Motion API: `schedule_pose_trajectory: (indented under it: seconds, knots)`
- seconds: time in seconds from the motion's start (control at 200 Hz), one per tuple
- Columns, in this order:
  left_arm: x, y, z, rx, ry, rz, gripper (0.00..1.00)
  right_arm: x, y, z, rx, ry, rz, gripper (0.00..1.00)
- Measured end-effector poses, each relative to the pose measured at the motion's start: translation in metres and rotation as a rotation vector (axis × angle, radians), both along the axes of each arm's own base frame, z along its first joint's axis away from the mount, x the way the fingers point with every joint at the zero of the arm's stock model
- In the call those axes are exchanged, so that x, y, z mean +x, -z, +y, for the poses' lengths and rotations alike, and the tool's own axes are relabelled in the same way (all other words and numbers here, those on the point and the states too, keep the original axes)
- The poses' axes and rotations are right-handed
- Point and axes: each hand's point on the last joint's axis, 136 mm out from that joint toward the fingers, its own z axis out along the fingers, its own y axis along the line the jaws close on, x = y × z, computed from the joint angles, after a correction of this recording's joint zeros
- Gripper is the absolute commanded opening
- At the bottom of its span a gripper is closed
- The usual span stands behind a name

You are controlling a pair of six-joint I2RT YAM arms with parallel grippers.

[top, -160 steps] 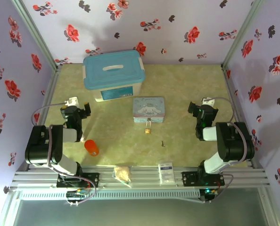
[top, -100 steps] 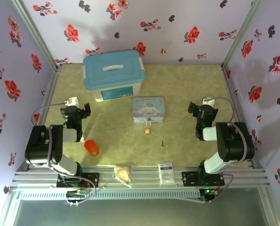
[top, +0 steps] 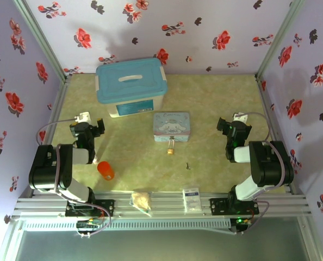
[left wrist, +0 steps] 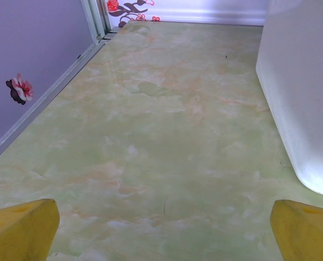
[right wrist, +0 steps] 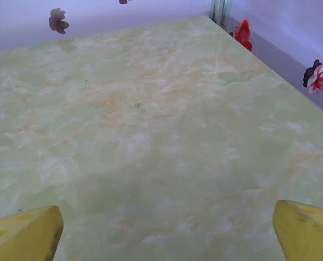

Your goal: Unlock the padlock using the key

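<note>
1 padlock (top: 171, 148) | 1 key (top: 188, 166) | 1 tin (top: 171, 125) | 2 hands: left hand (top: 89, 125) spread apart, right hand (top: 233, 127) spread apart

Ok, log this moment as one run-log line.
left gripper: open, empty | right gripper: open, empty | padlock: on table, by tin | key: on table, untouched

- The left arm (top: 53, 168) is folded at the left side, links doubled back above its base.
- The left gripper (top: 88, 126) points away from the base, jaws spread wide; its yellow fingertips (left wrist: 20, 231) sit at opposite lower corners of the wrist view.
- The right arm (top: 265, 163) is folded likewise at the right side.
- The right gripper (top: 233, 126) has its jaws spread wide, with its yellow fingertips (right wrist: 305, 231) far apart.
</note>
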Motion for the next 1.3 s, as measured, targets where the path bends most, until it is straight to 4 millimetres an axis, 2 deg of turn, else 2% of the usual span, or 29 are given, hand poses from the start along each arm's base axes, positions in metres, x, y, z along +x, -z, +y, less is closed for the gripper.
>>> schedule_pose_trajectory:
  seconds: [0.54, 0.61, 0.81, 0.92, 1.0, 1.095, 1.21, 1.3]
  knots:
    - [-0.001, -0.004, 0.0, 0.0, 0.0, -0.007, 1.0, -0.001, -0.005, -0.001, -0.001, 0.003, -0.003, 0.99]
    - [-0.004, -0.015, 0.0, 0.0, 0.0, -0.022, 1.0, -0.004, -0.017, -0.001, -0.002, 0.002, -0.018, 0.99]
    - [-0.012, -0.071, 0.001, -0.01, -0.004, -0.125, 1.0, -0.004, -0.069, -0.001, 0.041, 0.02, -0.058, 0.99]
    - [-0.025, -0.1, -0.001, -0.11, -0.023, -0.198, 1.0, -0.007, -0.094, 0.002, 0.124, 0.032, -0.088, 0.99]
    - [-0.035, -0.125, -0.009, -0.198, 0.012, -0.27, 1.0, -0.014, -0.097, 0.008, 0.176, 0.014, -0.065, 0.99]
    - [-0.045, -0.148, -0.022, -0.305, 0.077, -0.34, 1.0, -0.025, -0.088, 0.019, 0.239, -0.023, -0.005, 0.99]
    - [-0.051, -0.147, -0.039, -0.414, 0.139, -0.289, 1.0, -0.04, -0.074, 0.042, 0.33, -0.114, 0.09, 0.99]
    - [-0.055, -0.142, -0.064, -0.486, 0.201, -0.222, 1.0, -0.055, -0.063, 0.066, 0.385, -0.189, 0.172, 0.97]
